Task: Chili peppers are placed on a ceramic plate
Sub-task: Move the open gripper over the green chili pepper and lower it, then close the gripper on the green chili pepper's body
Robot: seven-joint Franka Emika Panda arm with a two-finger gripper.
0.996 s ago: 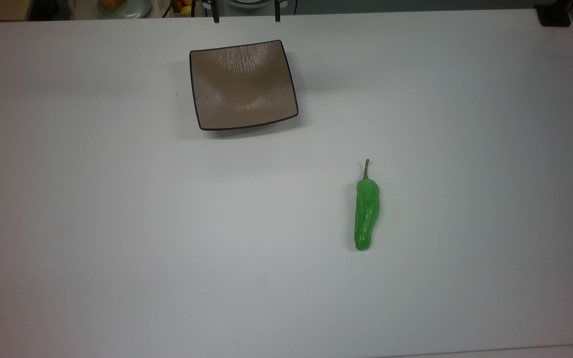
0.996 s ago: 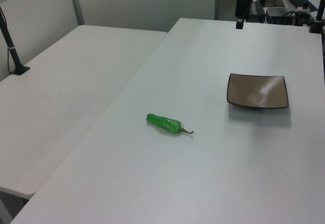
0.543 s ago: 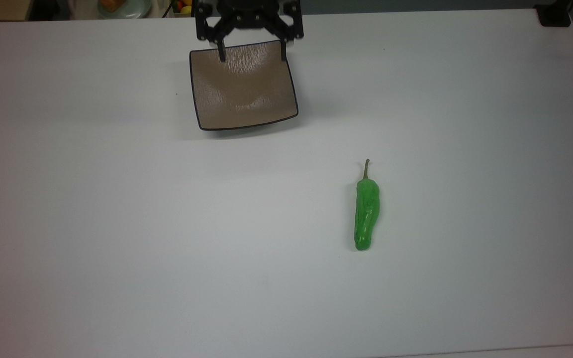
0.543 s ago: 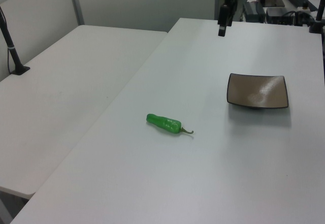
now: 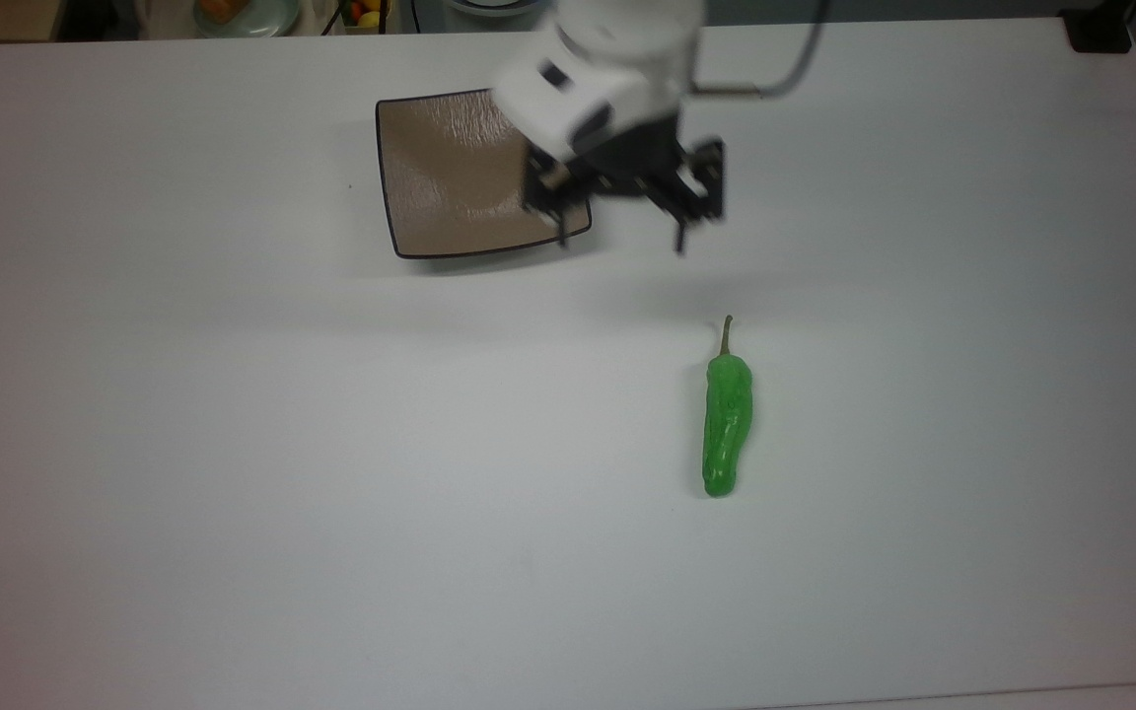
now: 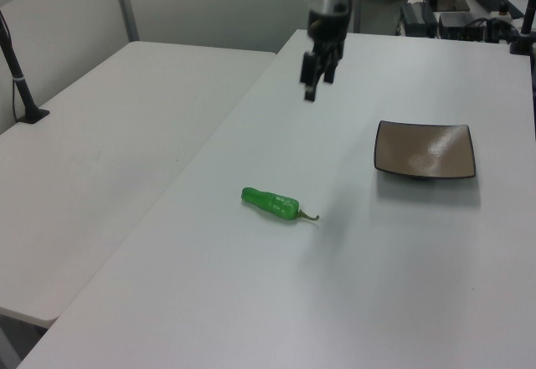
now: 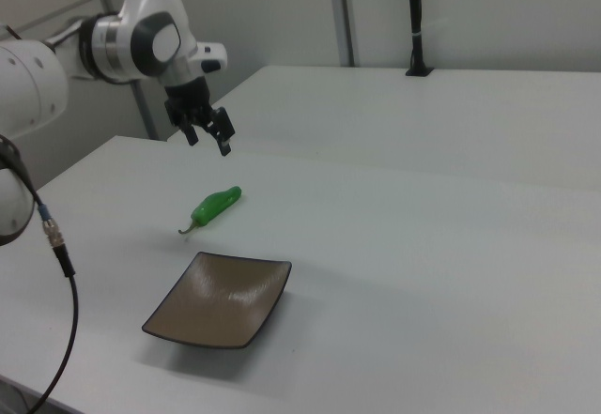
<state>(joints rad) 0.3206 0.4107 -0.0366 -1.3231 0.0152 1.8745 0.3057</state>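
In the top view, going left to right, the plate (image 5: pixel 450 177) comes first, sitting bare on the white surface (image 5: pixel 233 444) toward the far edge. My pincer (image 5: pixel 620 235) comes next, hanging in the air just off the plate's right near corner with its fingers spread wide and nothing between them. The pepper (image 5: pixel 727 424) lies furthest right and nearer, flat on the surface, well apart from the plate, with its stem pointing to the far side and its blunt end toward the near side.

I judge that the step in hand is the reach for the pepper. To do it well, I should carry the pincer on to the top view's right and nearer until it is above the thick middle of the green body, not the thin stem. The pepper lies lengthwise near-to-far, so my fingers should straddle it across its narrow width, one on each long side. I would come straight down, keeping the fingers wide until they flank it, then close gently, since the glossy, wrinkled skin may slip or roll.
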